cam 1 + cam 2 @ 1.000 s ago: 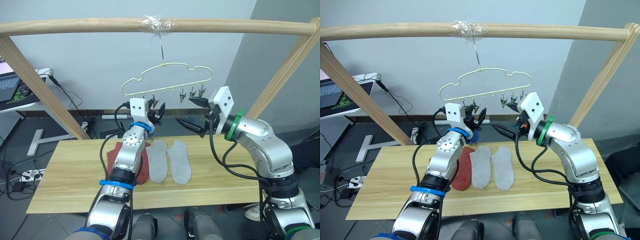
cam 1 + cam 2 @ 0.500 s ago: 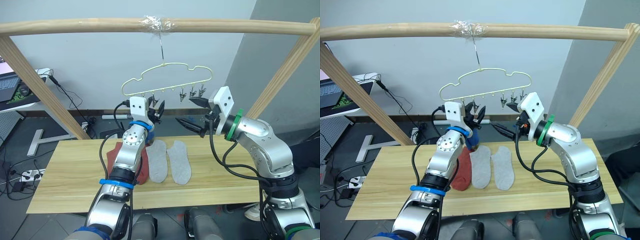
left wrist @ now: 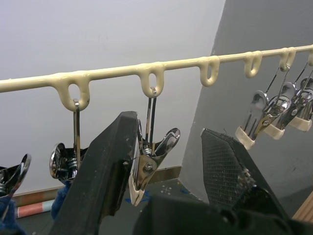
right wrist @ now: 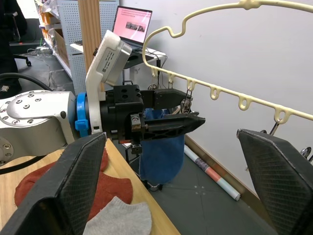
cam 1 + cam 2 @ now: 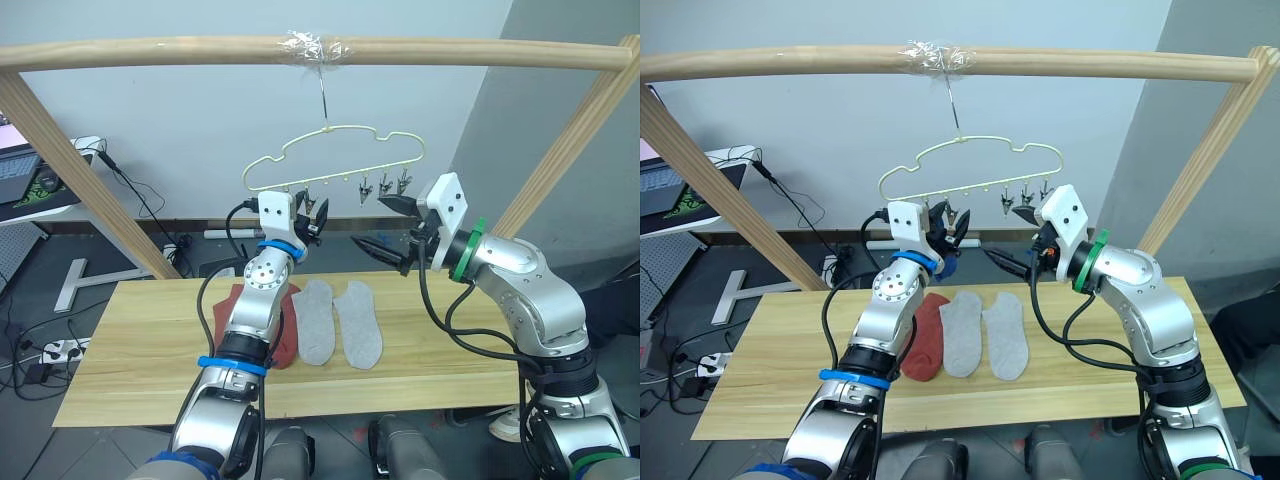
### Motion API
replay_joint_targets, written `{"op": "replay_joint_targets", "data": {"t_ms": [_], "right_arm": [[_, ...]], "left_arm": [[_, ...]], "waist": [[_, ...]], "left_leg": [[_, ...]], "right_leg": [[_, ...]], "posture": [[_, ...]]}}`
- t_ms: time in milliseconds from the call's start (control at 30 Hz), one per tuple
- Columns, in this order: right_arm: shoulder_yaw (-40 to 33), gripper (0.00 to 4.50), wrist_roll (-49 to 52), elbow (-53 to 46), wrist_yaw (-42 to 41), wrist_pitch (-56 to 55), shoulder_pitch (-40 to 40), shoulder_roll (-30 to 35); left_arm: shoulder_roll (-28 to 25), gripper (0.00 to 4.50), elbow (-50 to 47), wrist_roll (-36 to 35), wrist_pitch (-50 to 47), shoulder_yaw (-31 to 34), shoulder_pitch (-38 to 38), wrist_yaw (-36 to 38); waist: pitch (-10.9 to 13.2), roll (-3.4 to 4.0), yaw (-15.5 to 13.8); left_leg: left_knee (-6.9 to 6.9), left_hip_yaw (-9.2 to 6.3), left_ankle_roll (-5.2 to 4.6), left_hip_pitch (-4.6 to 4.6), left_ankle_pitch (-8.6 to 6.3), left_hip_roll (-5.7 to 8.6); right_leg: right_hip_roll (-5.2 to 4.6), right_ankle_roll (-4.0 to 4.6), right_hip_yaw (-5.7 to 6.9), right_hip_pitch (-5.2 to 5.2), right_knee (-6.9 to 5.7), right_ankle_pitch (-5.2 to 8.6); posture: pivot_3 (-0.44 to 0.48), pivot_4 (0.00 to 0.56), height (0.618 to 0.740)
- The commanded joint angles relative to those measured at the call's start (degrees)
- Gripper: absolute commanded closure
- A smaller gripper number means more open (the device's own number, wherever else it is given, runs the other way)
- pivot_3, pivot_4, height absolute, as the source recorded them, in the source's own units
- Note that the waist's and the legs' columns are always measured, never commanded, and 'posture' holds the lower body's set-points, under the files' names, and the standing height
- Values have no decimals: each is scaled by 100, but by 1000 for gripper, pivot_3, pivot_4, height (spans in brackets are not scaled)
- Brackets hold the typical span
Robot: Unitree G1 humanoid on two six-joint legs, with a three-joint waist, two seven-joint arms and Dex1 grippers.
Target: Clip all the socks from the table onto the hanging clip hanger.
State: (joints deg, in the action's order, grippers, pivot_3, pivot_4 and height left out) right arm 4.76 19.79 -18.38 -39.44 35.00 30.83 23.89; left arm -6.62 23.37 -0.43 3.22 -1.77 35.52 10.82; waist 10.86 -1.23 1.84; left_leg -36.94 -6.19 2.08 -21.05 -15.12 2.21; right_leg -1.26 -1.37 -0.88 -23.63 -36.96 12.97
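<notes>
Our left gripper point(image 3: 166, 161) has crept up a little since a moment ago, and its open fingers now sit on both sides of one metal clip point(image 3: 149, 164) on the clip hanger point(image 5: 330, 150). Our right gripper point(image 5: 385, 225) waits close by, spread wide, holding nothing. A blue sock point(image 4: 161, 154) already hangs from a clip. Two red socks point(image 4: 58, 188) and two grey socks point(image 5: 340, 320) lie flat on the table point(image 5: 130, 350). We think they are soft, light and floppy, so pinch one by its open top edge.
</notes>
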Motion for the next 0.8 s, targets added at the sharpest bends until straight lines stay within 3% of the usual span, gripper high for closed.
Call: {"op": "replay_joint_targets", "data": {"t_ms": [33,133,267,600,800], "right_arm": [[-89,0,128,-233,13,-48,46,18],[-84,0,124,-220,23,-51,51,2],[-78,0,115,-213,27,-58,42,-3],[71,0,-32,-29,121,-110,-69,-63],[859,0,-1054,1152,522,-634,-467,-156]], "left_arm": [[-26,2915,-71,-30,157,61,134,38],[-34,3751,-67,-33,159,69,141,34],[-32,4457,-69,-40,164,73,140,45],[-37,4481,-124,-218,-41,250,90,101],[132,4481,-432,-949,-548,573,64,377]], "waist": [[0,0,0],[0,0,0],[0,0,0],[0,0,0],[-1,-1,3]], "left_leg": [[0,0,0,0,0,0],[0,0,0,0,0,0],[0,0,0,0,0,0],[-1,-1,0,1,0,0],[-1,1,0,9,0,-1]], "right_leg": [[0,0,0,0,0,0],[0,0,0,0,0,0],[0,0,0,0,0,0],[0,0,0,1,-1,0],[0,0,1,8,-2,0]], "posture": [[-74,160,740],[-74,160,740],[-74,160,740],[-74,166,740],[-72,167,740]]}}
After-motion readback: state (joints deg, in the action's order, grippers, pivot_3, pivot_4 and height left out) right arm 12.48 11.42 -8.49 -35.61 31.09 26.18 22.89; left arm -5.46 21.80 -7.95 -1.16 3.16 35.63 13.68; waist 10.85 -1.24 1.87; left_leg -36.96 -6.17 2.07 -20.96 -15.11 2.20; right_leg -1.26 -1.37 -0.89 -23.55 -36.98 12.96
